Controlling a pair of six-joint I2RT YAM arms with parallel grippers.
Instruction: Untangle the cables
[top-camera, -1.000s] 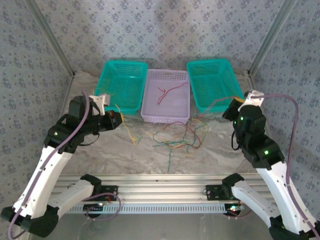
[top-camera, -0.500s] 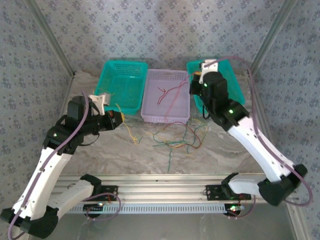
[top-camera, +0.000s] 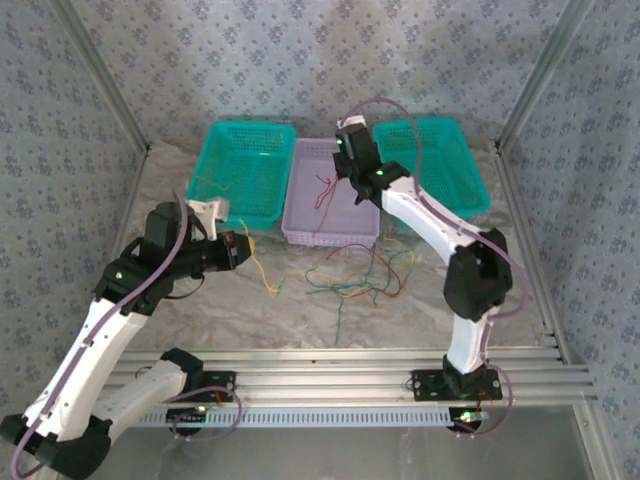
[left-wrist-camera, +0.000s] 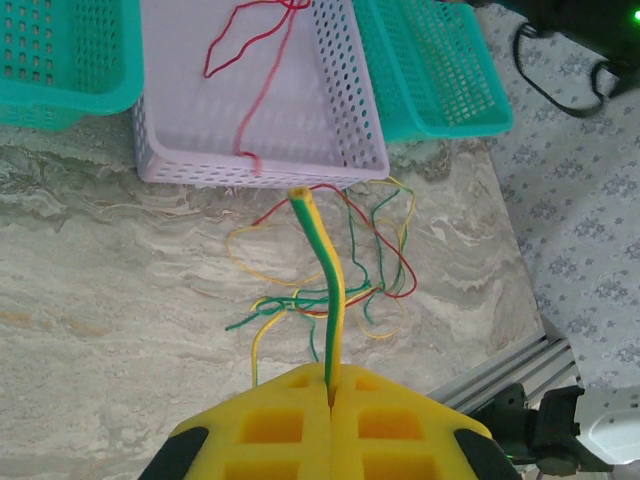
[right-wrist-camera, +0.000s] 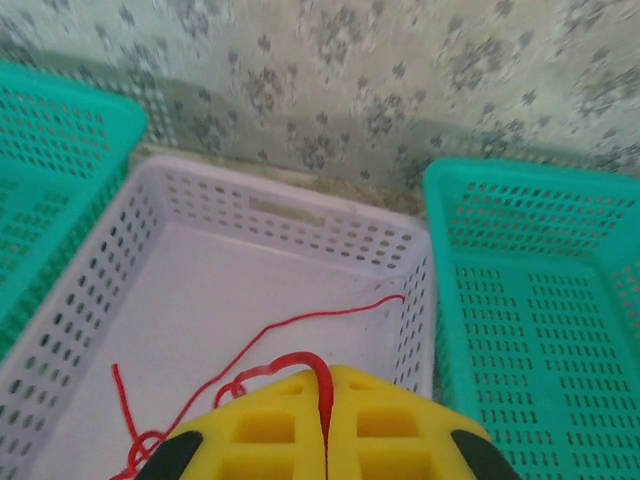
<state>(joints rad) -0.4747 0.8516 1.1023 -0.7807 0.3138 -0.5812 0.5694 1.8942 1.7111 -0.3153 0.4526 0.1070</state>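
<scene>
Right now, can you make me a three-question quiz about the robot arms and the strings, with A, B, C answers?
1. What is the right gripper above?
A. the lilac basket
B. a blue bowl
C. a metal rail

2. What colour is the cable in the left gripper?
A. blue
B. yellow and green
C. white

3. How is the right gripper?
A. wide open
B. shut on nothing
C. shut on a red cable

Answers:
1 A, because its wrist view looks down into the lilac basket.
2 B, because the striped yellow and green cable sticks up out of the closed jaws.
3 C, because the red cable runs into the seam where its jaws meet.
</scene>
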